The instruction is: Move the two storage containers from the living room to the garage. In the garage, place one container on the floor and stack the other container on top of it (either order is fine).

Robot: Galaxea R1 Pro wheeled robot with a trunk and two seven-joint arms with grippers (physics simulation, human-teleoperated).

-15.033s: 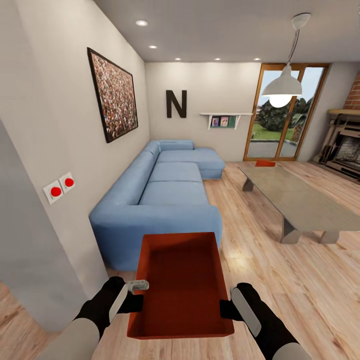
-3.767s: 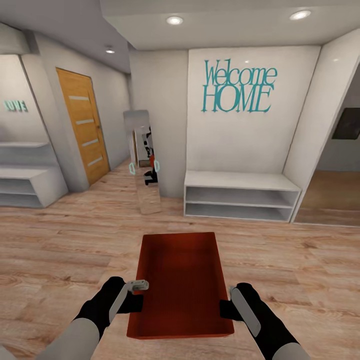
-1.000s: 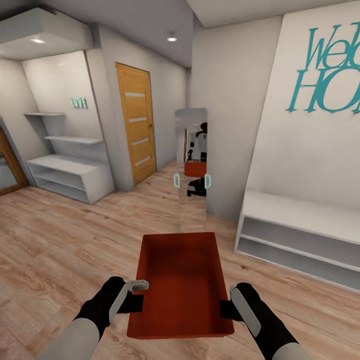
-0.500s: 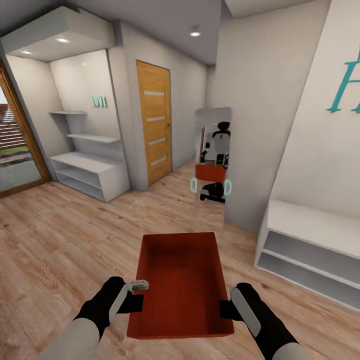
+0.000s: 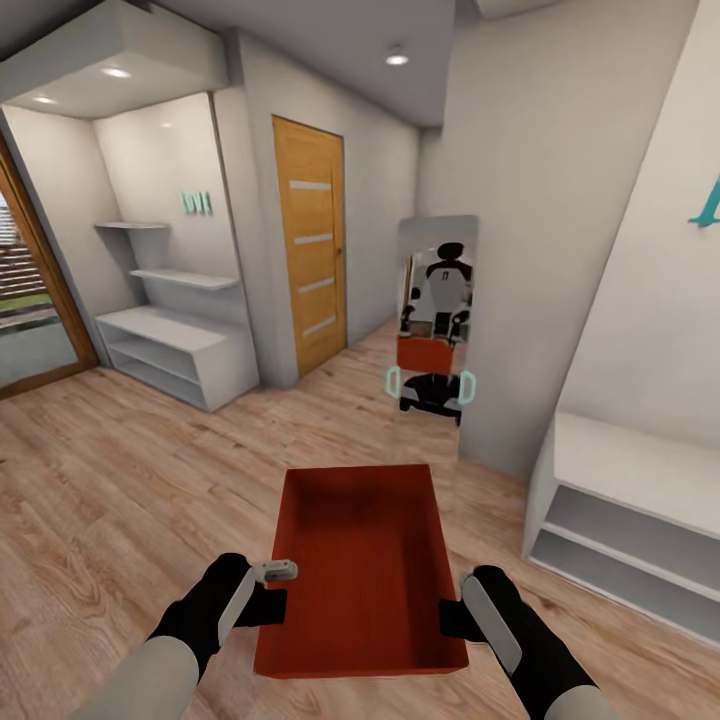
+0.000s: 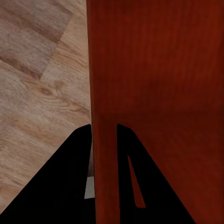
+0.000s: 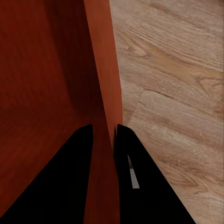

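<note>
the teal wall lettering (image 5: pixel 706 206) is cut by the right edge, so only a part of one letter shows. the small teal sign (image 5: pixel 196 203) above the white shelves (image 5: pixel 170 345) is too blurred to read. the glass door (image 5: pixel 35 300) is cut by the left edge.
</note>
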